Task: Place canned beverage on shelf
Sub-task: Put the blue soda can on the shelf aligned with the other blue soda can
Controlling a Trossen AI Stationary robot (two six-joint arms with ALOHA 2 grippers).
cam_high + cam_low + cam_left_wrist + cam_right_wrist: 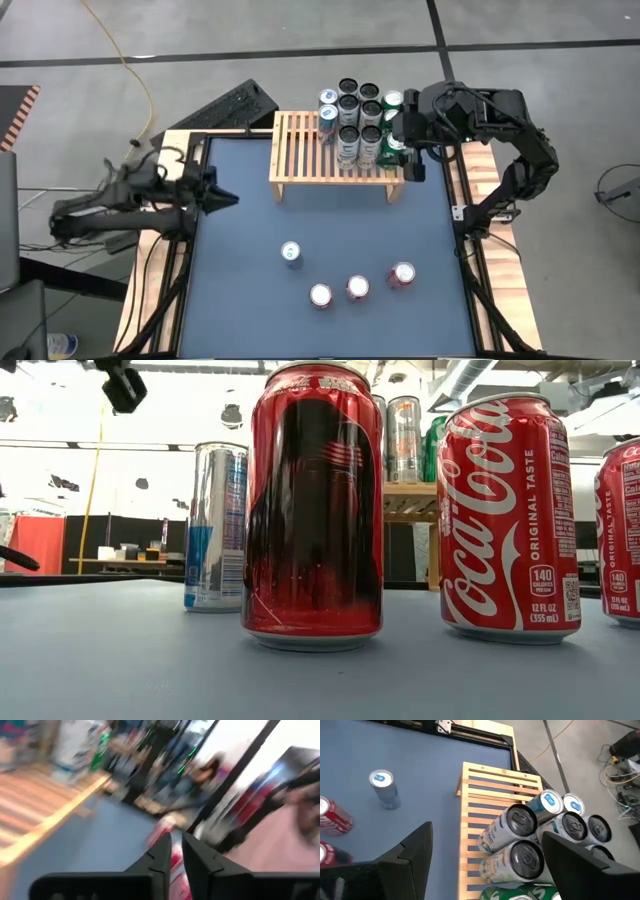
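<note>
Blue counter [240, 300] carries four cans well apart from our right hand [485, 860], which hovers wide and empty above the shelf [300, 150]; descending risks toppling the stacked cans [358, 125] directly beneath. Left hand [222, 198] is closed, empty.

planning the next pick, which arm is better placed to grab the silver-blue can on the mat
Probably the left. Its gripper is shut and empty over the mat's left edge, nearer the silver-blue can. The right gripper is open above the cans on the shelf.
</note>
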